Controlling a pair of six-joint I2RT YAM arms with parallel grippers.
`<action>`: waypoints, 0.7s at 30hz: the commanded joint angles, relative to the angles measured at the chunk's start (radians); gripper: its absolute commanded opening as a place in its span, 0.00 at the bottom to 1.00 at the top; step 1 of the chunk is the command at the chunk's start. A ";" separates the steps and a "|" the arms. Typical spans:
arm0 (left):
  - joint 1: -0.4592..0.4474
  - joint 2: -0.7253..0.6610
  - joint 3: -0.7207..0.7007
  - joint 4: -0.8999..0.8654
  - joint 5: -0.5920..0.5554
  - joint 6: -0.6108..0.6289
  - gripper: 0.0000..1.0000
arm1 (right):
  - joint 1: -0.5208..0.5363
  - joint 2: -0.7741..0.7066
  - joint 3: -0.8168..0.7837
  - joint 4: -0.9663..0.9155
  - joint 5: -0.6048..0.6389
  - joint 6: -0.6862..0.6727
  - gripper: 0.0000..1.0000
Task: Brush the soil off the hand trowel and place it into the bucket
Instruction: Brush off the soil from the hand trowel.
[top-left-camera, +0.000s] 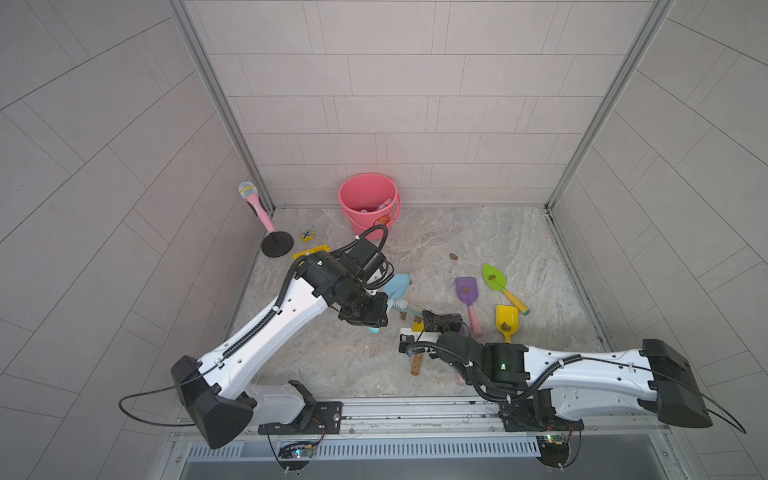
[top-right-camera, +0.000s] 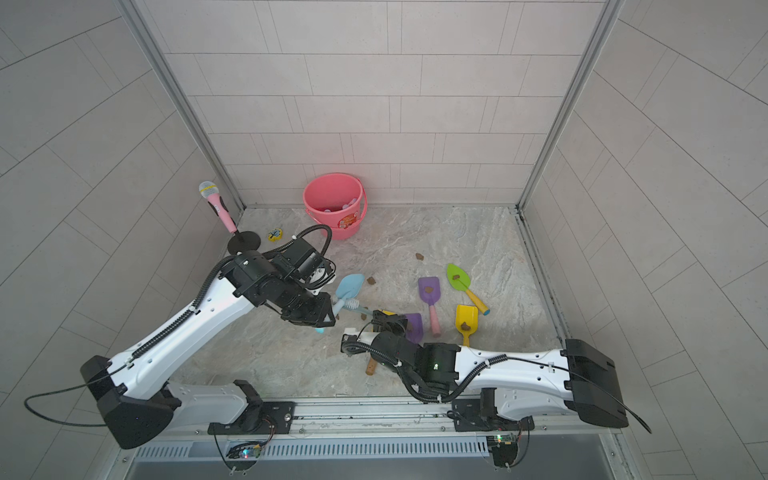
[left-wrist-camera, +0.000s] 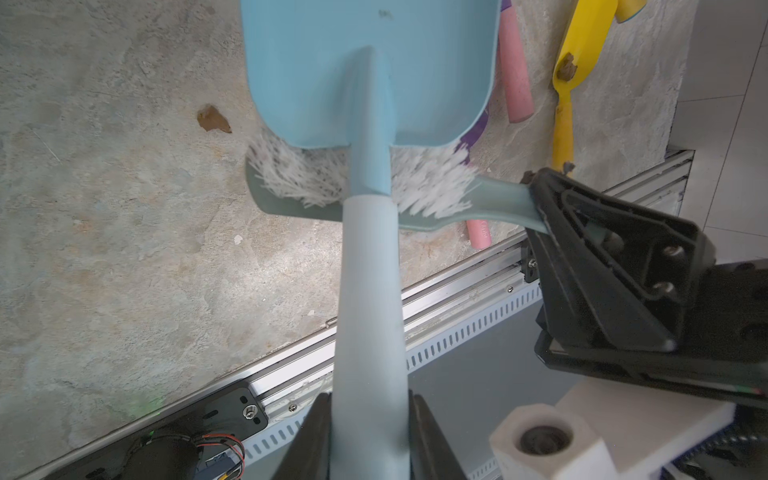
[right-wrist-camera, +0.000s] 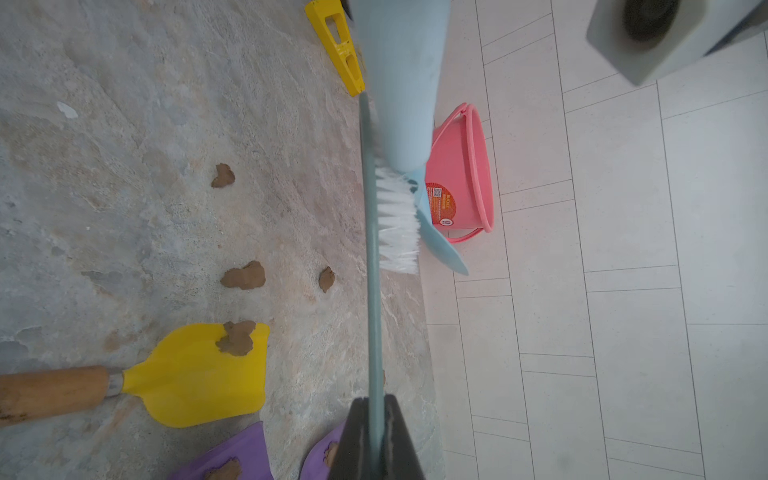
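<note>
The left claw (left-wrist-camera: 369, 413) clamps the trowel (left-wrist-camera: 370, 75) by its handle; the right claw (right-wrist-camera: 376, 409) grips the brush (right-wrist-camera: 397, 220), bristles against the blade just ahead of the left claw. The bucket (top-left-camera: 365, 226) stands well beyond both, with soil (right-wrist-camera: 245, 276) lumps beside the right claw.

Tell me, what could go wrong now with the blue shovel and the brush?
1. The right fingers pinch the thin handle of the brush far from its bristles, so it might twist while pressing the blue trowel.
2. The left fingers hold the trowel's smooth handle; hard scrubbing could tilt it.
3. The bucket stands well beyond the left arm; a quick swing might knock it.
</note>
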 joint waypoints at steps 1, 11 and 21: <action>0.004 -0.002 -0.004 -0.027 0.017 0.019 0.00 | -0.019 -0.009 0.016 0.077 0.034 -0.052 0.00; 0.004 -0.004 -0.013 -0.014 0.051 0.018 0.00 | -0.152 -0.070 -0.034 0.105 0.007 -0.026 0.00; 0.005 -0.030 -0.011 -0.002 0.036 0.019 0.00 | -0.264 -0.124 -0.052 0.045 -0.036 0.111 0.00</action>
